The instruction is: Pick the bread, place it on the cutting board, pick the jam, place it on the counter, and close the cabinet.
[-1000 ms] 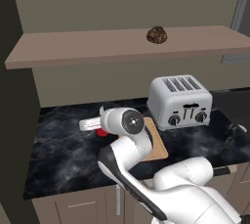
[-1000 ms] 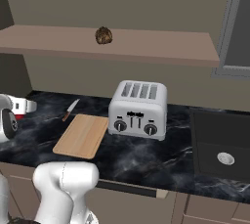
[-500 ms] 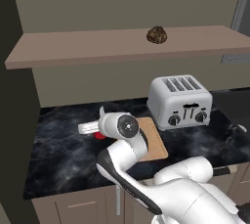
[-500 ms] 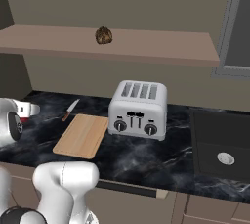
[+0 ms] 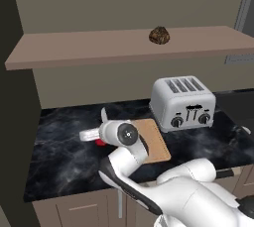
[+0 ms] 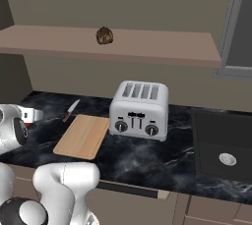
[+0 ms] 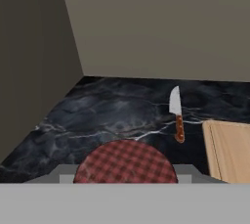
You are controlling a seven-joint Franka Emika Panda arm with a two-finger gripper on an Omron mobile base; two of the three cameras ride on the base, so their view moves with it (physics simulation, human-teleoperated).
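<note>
Gripper (image 5: 93,135) clamping jam (image 7: 126,161), hanging low over counter (image 7: 107,113) for set-down; bread (image 5: 159,35) sitting on shelf; board (image 6: 82,135) lying bare.

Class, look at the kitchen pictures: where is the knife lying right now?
The knife lies flat on the black counter, just beyond the left edge of the cutting board and near the back wall; the right base view shows it left of the toaster.

Jam (image 7: 125,162) lid cut by the hand view's lower band, jar body mostly hidden behind arm in left base view, cutting board (image 7: 229,152) cropped at right edge
</note>
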